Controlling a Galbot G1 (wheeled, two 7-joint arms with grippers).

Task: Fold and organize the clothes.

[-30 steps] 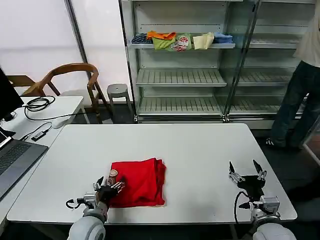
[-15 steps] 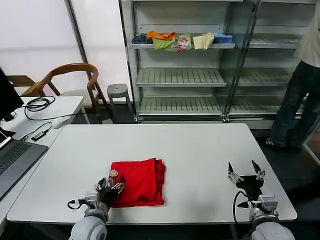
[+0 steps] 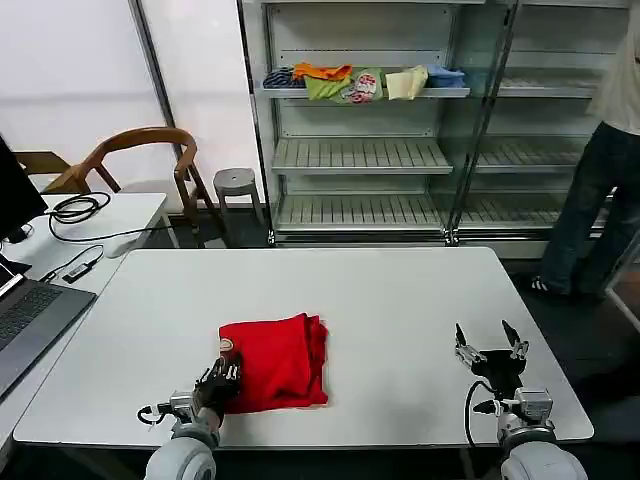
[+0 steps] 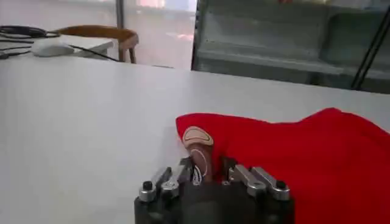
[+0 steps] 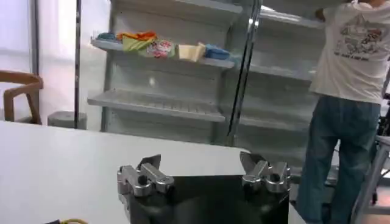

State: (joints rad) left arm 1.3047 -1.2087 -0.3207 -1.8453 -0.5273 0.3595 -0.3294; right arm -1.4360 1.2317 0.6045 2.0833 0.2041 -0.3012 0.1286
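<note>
Red T-shirt (image 3: 275, 362) mid-table, left gripper (image 3: 217, 380) at its left edge.

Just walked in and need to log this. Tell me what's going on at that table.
The robot is folding a red T-shirt, which lies folded into a compact bundle on the white table. The left tool is at the bundle's left edge, fingers closed on the cloth beside a bit of print. The right tool hovers open over bare table to the right, idle.
</note>
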